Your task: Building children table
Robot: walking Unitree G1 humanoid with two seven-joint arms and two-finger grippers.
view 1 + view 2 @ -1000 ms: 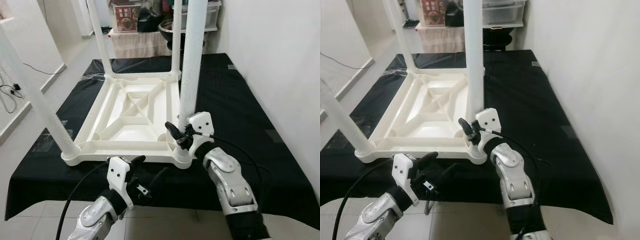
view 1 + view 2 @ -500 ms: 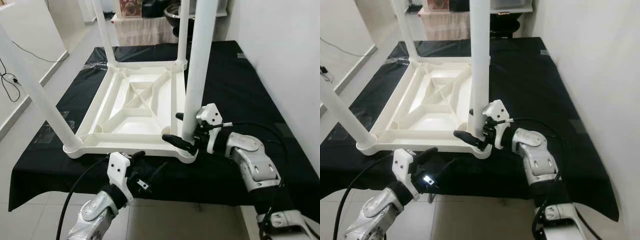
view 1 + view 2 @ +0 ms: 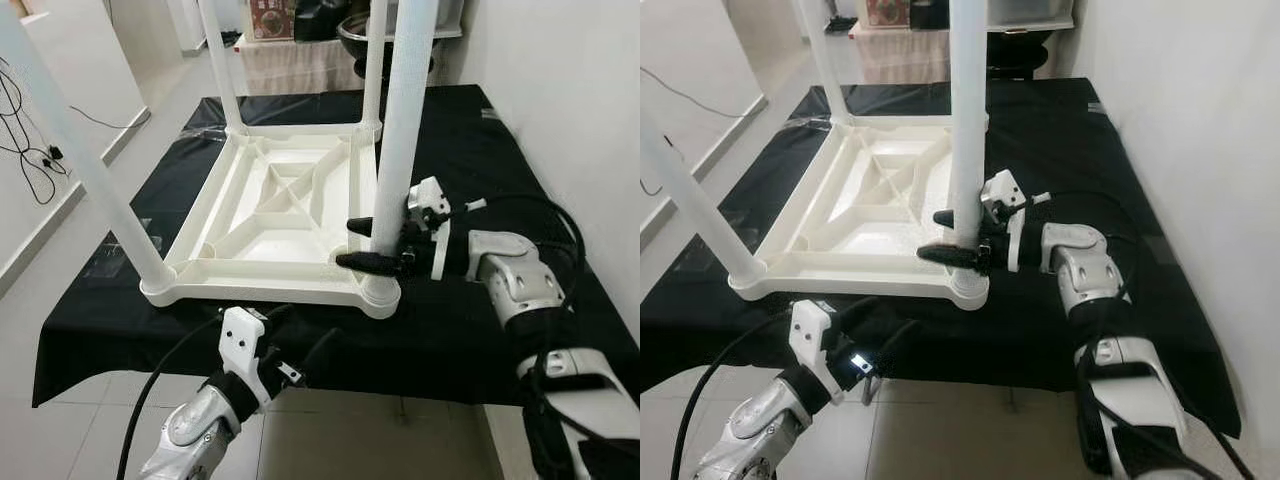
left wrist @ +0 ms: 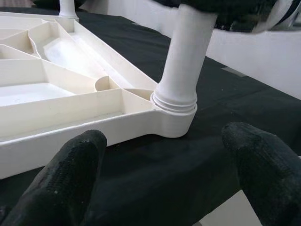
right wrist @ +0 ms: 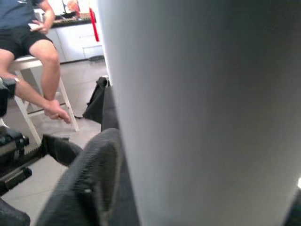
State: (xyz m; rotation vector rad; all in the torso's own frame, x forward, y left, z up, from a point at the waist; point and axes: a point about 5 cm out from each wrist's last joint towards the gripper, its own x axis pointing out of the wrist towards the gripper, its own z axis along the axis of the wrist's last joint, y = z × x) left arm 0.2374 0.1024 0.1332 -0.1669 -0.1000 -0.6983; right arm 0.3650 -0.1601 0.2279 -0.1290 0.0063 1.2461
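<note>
Left eye view, right end effector [image 3: 362, 243] around smooth leg [image 3: 400, 150]

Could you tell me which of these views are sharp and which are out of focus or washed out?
Left and right eye views: evenly lit and sharp, with the upturned white table crisp on the black cloth. Left wrist view: the leg socket is in focus, while the left tool's fingertips are soft. Right wrist view: the table leg is a close, featureless blur, and the seated person behind is hazy.
</note>
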